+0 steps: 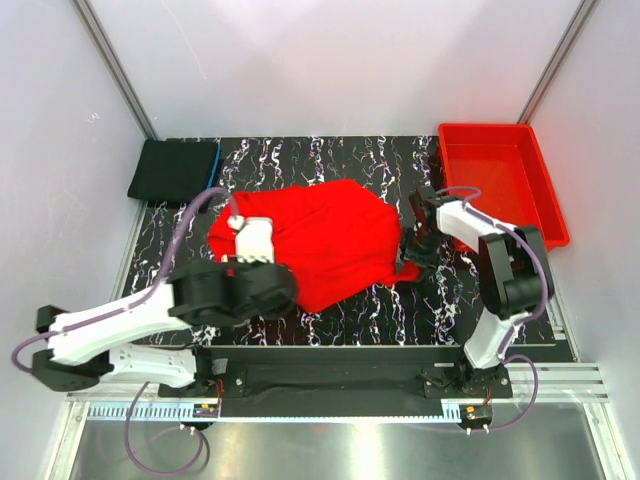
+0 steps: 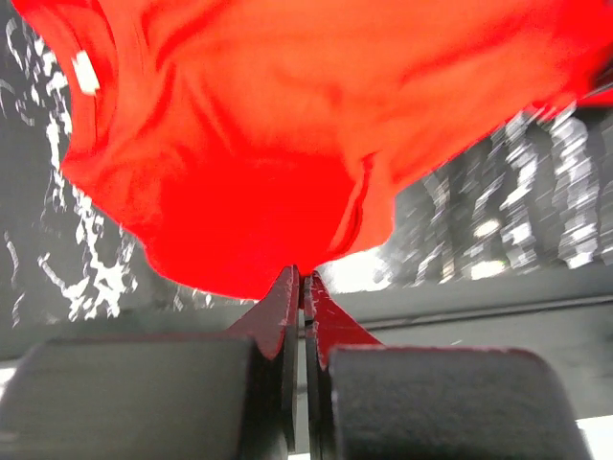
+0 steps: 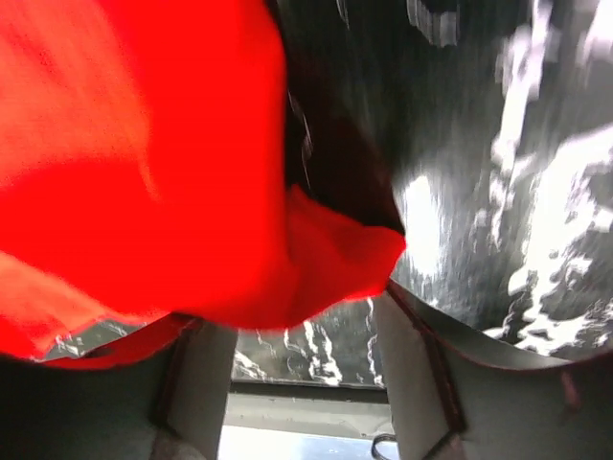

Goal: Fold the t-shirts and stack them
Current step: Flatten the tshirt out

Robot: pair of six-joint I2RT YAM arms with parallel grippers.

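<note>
The bright red t-shirt (image 1: 325,240) lies bunched in the middle of the marbled table. My left gripper (image 1: 243,226) is above the shirt's left edge. In the left wrist view the left gripper (image 2: 303,278) is shut, well above the red cloth (image 2: 259,163), which spreads away ahead of it. My right gripper (image 1: 411,256) is at the shirt's right edge. In the right wrist view the right gripper (image 3: 292,311) is open, and a corner of the red cloth (image 3: 326,259) hangs over the gap between its fingers. The folded black t-shirt (image 1: 175,170) with a blue edge lies at the back left.
A rigid red plastic bin (image 1: 500,180) stands at the back right, just behind the right arm. White walls close in the table on the left, the back and the right. The arms' base rail (image 1: 330,378) runs along the near edge.
</note>
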